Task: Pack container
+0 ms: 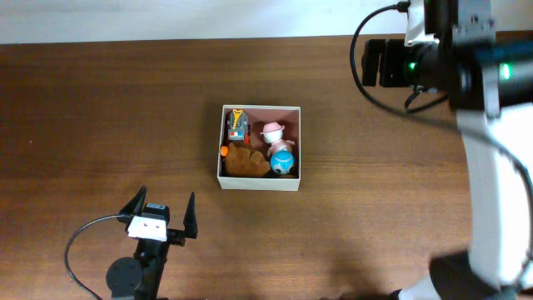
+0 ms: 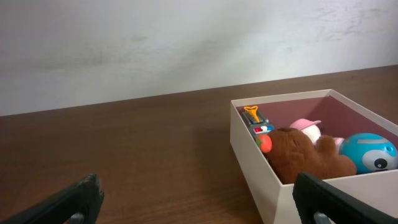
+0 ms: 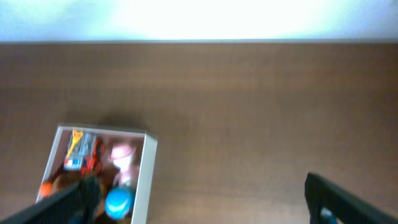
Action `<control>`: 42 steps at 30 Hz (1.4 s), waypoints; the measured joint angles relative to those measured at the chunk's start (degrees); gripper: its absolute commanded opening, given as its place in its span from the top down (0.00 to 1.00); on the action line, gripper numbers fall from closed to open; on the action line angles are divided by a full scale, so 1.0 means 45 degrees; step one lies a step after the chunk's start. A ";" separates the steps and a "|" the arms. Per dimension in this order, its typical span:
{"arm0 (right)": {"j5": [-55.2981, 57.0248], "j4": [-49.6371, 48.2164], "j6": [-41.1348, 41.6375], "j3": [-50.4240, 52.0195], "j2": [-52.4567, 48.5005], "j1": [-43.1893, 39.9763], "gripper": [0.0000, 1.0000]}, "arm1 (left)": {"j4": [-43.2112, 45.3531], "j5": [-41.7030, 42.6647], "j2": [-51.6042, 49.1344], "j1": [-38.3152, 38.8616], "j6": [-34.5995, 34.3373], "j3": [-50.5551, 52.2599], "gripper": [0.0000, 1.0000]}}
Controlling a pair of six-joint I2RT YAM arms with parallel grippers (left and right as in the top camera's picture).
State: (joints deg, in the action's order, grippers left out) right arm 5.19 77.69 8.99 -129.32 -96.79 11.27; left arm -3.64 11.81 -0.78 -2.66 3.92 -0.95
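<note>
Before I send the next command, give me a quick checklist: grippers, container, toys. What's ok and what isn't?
1. Left gripper open and empty: ok.
2. Right gripper open and empty: ok.
3. Both grippers apart from the container: ok.
4. Brown plush, blue round toy, pink toy and orange-grey toy all inside the walls: ok.
5. Container sitting flat and upright on the table: ok.
6. No toy poking above the rim: cannot tell.

Overhead looks down; wrist views (left nearer) share the container (image 1: 260,184).
</note>
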 measured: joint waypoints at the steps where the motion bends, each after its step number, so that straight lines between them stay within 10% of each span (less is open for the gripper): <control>1: 0.0447 -0.1292 -0.0010 0.1103 0.0797 0.0248 0.01 | 0.0000 0.0000 -0.0005 0.0000 0.0000 0.0000 0.00; 10: 0.1768 -0.9102 -0.0189 0.9311 0.6377 0.0486 0.01 | 0.0000 0.0000 0.0000 0.0000 0.0000 0.0000 0.01; 27: 0.0092 -1.7359 -0.0379 2.1507 1.6956 -0.1438 0.01 | -0.0005 -0.0005 -0.0005 0.0000 0.0000 0.0000 0.00; 42: -0.0845 -1.8404 -0.0379 2.6107 2.0866 -0.1438 0.01 | 0.0000 -0.0005 0.0000 0.0000 0.0000 0.0000 0.00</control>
State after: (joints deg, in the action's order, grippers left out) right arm 1.39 -5.13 7.29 -11.84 -2.90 4.80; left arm -3.64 11.79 -0.78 -2.66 3.92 -0.95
